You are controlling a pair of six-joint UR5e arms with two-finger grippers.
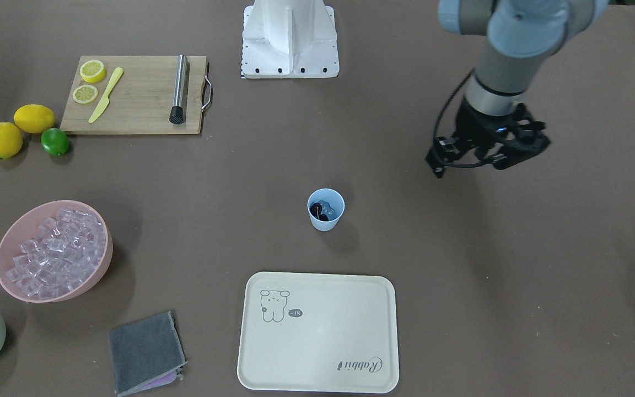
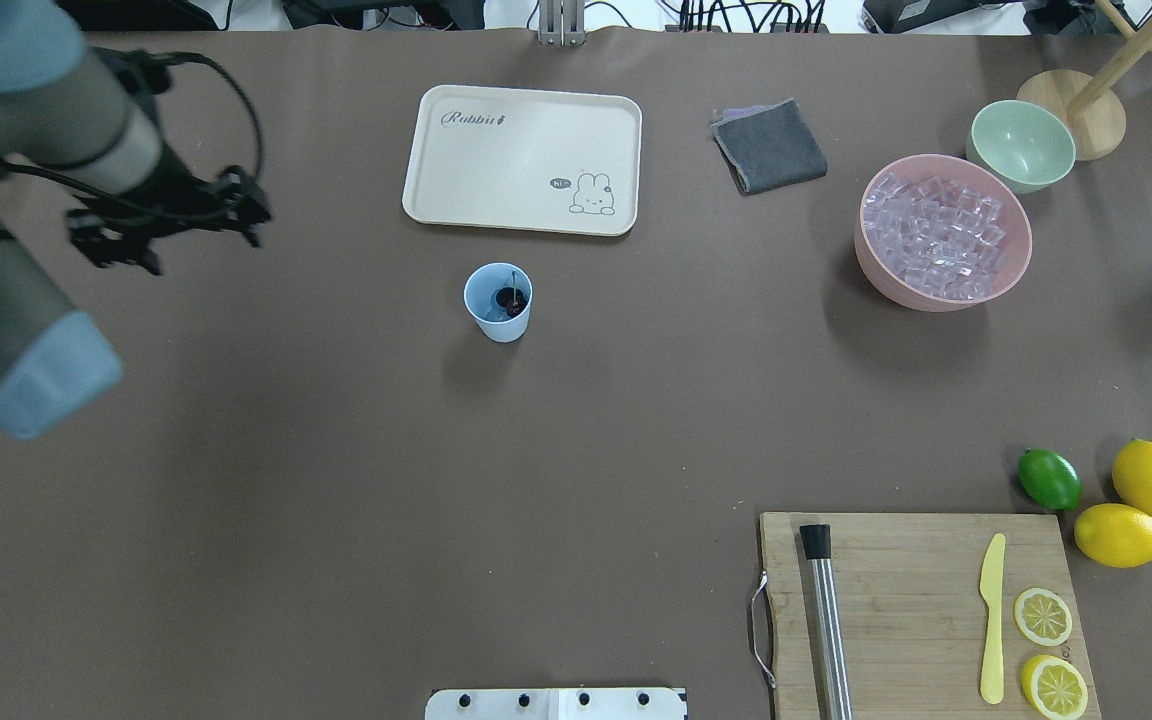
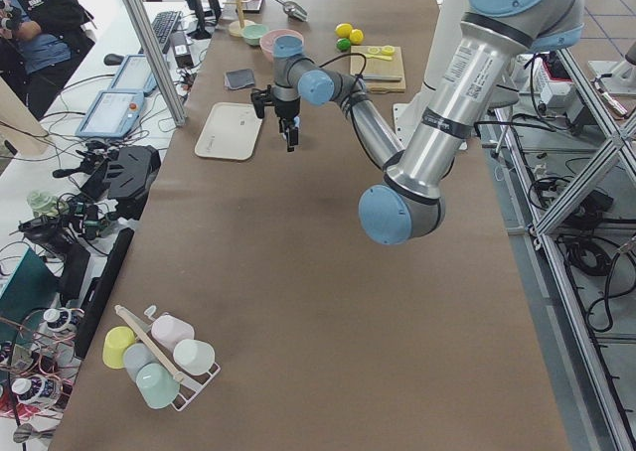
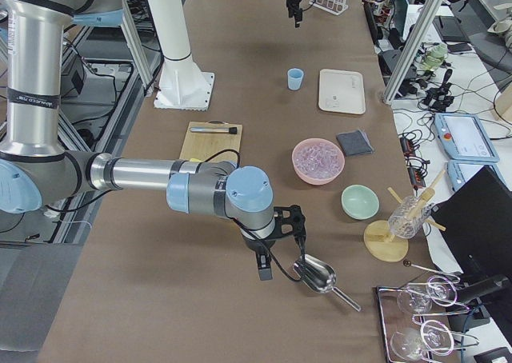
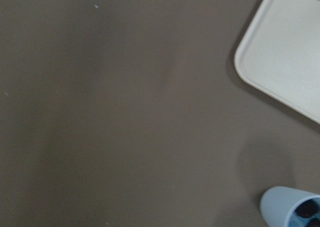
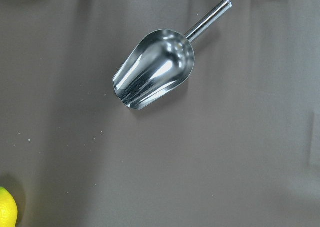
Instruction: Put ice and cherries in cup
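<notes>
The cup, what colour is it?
Light blue cup, clearest in the front-facing view.

Brown-covered table; aluminium frame posts; white side bench with tablets; grey floor.

left arm: silver-grey tube; joint caps: light blue; left gripper: black; cable: black; base: white, dark screws

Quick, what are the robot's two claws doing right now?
Left gripper: nothing seen in it; wide open.
Right gripper: wide open; the scoop lies loose below it, not held.
</notes>
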